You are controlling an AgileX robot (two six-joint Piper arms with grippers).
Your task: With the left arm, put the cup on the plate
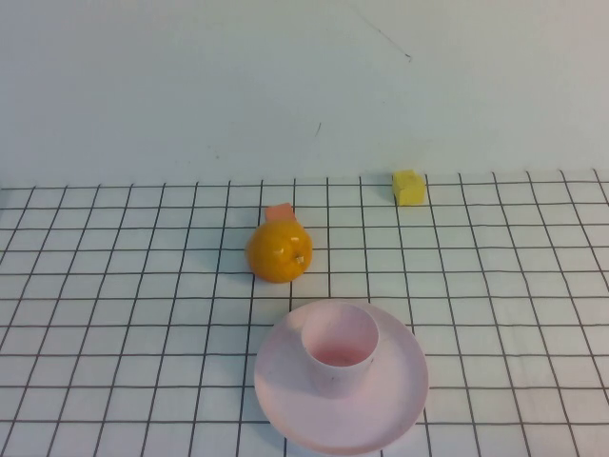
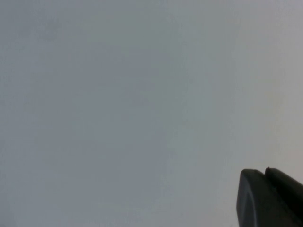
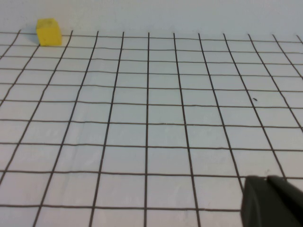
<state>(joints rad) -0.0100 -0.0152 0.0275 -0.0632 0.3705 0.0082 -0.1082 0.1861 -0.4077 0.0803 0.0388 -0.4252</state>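
The pale pink cup (image 1: pixel 339 348) stands upright on the large pale pink plate (image 1: pixel 400 400) near the table's front centre in the high view. Neither arm shows in the high view. My left gripper (image 2: pixel 265 174) shows only as black fingertips pressed together at the corner of the left wrist view, facing a blank grey-white surface, holding nothing. My right gripper (image 3: pixel 266 179) shows the same way in the right wrist view, its fingertips together over the gridded cloth, empty.
An orange fruit (image 1: pixel 280 252) sits just behind the plate, with a small orange block (image 1: pixel 279 214) behind it. A yellow cube (image 1: pixel 408 188) lies at the far edge of the gridded cloth; it also shows in the right wrist view (image 3: pixel 49 32).
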